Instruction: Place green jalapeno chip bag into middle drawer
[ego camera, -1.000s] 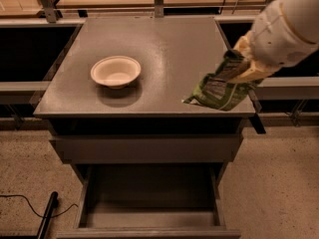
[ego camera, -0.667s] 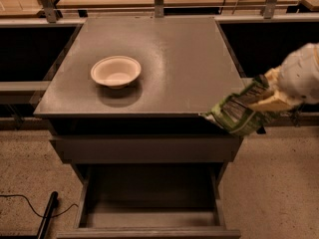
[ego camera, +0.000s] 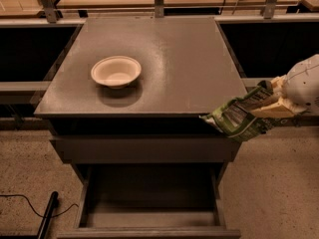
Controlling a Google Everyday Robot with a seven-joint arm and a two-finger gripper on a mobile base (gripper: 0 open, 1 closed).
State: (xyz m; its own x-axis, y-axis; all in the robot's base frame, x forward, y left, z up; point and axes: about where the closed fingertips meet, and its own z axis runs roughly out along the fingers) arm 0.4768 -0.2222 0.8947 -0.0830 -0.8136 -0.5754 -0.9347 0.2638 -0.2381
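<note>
The green jalapeno chip bag [ego camera: 238, 118] hangs in the air off the cabinet's front right corner, crinkled, green with white and dark print. My gripper [ego camera: 270, 107] is shut on the bag's right end, its cream fingers [ego camera: 277, 113] clamped over the foil, with the white arm housing behind it at the right edge. The middle drawer [ego camera: 149, 218] is pulled out open below the cabinet front, a shallow box with low walls and a bare floor. The bag is above and to the right of the drawer.
A cream-white round bowl [ego camera: 116, 71] sits on the grey cabinet top [ego camera: 189, 59], left of centre. A closed drawer front [ego camera: 144, 149] lies above the open drawer. A black cable and leg [ego camera: 47, 214] lie on the speckled floor at lower left. Wooden benches stand behind.
My gripper has carried the bag off the cabinet top, moving right and down toward the front right corner. The bowl and drawer have not moved.
</note>
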